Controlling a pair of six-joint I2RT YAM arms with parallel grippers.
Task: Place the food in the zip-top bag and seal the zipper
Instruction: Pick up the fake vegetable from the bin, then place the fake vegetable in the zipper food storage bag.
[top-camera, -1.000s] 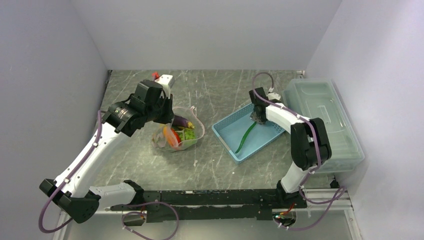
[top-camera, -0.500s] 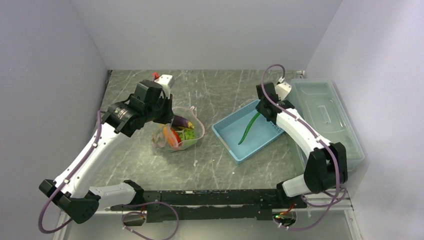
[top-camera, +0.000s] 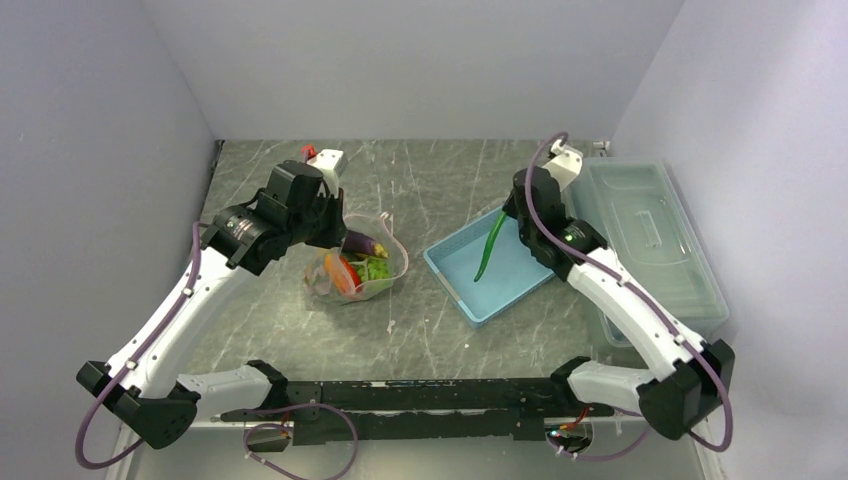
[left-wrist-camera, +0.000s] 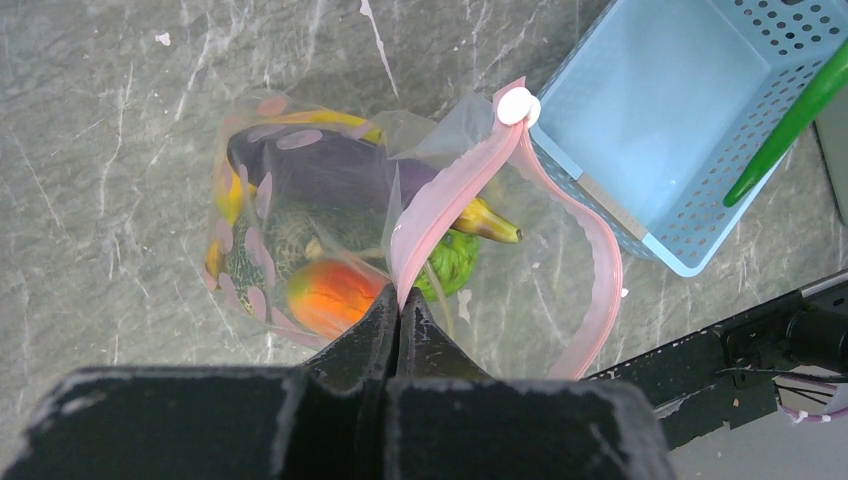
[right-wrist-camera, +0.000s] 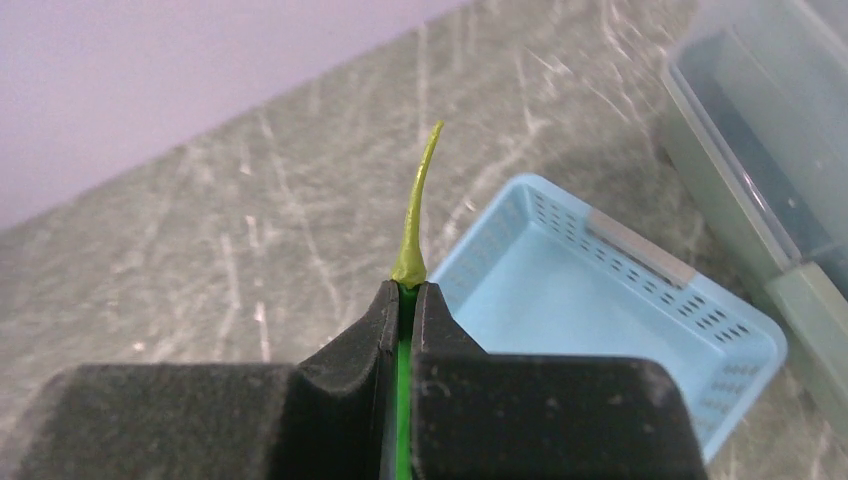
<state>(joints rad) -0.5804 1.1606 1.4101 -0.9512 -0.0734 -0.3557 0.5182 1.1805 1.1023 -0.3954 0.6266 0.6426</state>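
Sitting left of centre on the table, the zip-top bag (top-camera: 355, 265) is open at its mouth, its clear plastic crumpled around the food. Through the film the left wrist view shows the dark purple eggplant (left-wrist-camera: 330, 165), an orange-red mango (left-wrist-camera: 335, 295), a banana tip (left-wrist-camera: 485, 222) and a green vegetable (left-wrist-camera: 450, 262) packed close together. The zipper (left-wrist-camera: 455, 190) runs as a pale-pink band around the mouth, looping out toward the right, with a small white slider (left-wrist-camera: 517, 105) at its far end.

The left gripper (left-wrist-camera: 398, 300) has its fingers pressed together on the near stretch of that pink band, pinching it from above. Right of the bag, and apart from it, lies the light-blue basket (top-camera: 455, 290), set at an angle on the table. Over it hangs the long green pod (top-camera: 489, 248), clamped at its stem end by the right gripper (right-wrist-camera: 405, 295) – its jaws are nearly closed, with only the pod between them, and the pale yellowish stem pokes out past the fingertips. Whether the pod's lower tip touches the basket floor cannot be told.

A large clear lidded box (top-camera: 650, 240) stands just beyond the basket, along the right wall. The table (top-camera: 440, 180) is dark grey stone-look – streaked with pale veins – and plain pale-lilac walls (top-camera: 400, 60) close it in on the left, far and right sides.
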